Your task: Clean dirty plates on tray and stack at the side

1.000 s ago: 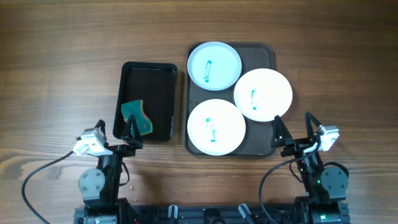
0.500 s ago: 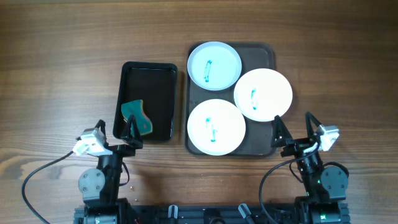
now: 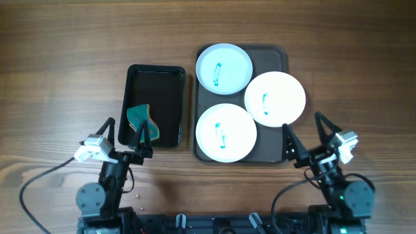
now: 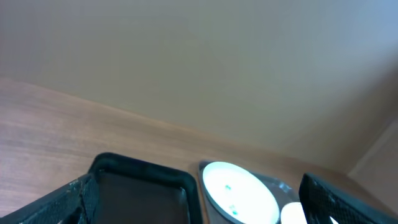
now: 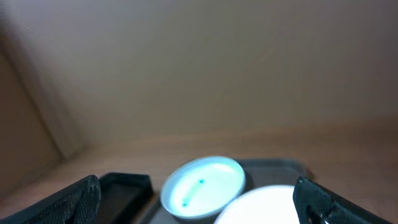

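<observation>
While both arms were held up at the near edge of the wooden table, the left gripper held its two fingers spread wide apart with nothing between them. From overhead only its right fingertip showed over the near end of a small glossy black tray, close to a teal sponge lying in that near end. The right gripper was likewise wide apart and empty. It sat by the near right corner of the dark grey tray, with one fingertip just over that corner. On the dark grey tray, beside the black one, all three plates rested, none stacked at the side. The nearest plate lay in the near left part, a teal smear at its centre. The second plate lay farther back and to the right, its edge hanging past the tray's right rim and its near-left edge meeting the nearest plate. It too carried a smear. Farthest off, the third plate filled the far left corner, also smeared, its rim reaching the tray's far rim. Whether it touched the second plate could not be told.
</observation>
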### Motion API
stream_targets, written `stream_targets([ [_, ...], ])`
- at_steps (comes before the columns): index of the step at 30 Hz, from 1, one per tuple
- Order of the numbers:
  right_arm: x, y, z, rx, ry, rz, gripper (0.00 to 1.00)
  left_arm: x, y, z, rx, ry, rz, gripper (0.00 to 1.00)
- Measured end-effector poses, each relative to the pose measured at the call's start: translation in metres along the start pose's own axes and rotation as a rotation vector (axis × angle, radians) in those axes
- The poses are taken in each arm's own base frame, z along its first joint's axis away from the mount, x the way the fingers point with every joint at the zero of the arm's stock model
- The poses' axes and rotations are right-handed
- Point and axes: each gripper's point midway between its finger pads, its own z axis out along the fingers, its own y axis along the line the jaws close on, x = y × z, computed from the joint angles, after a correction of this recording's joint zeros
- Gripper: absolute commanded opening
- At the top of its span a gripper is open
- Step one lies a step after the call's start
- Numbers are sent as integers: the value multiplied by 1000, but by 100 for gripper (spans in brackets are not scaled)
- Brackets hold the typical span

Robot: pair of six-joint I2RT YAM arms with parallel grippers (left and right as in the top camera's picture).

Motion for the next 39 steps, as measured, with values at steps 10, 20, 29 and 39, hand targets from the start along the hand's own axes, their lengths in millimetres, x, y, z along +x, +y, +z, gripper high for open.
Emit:
stream_targets([
  [10,-64,24,15,39,346,-19,100,-39,-28,23,-89,391,-124,100],
  [20,-33,21,55,26,688,220,100,-33,-31,60,-151,734,-266,100],
  [29,4,19,66,20,832,406,77,21,-8,31,-329,996,-342,100],
  [39,9,22,61,16,864,430,60,55,21,22,-560,1118,-350,74],
])
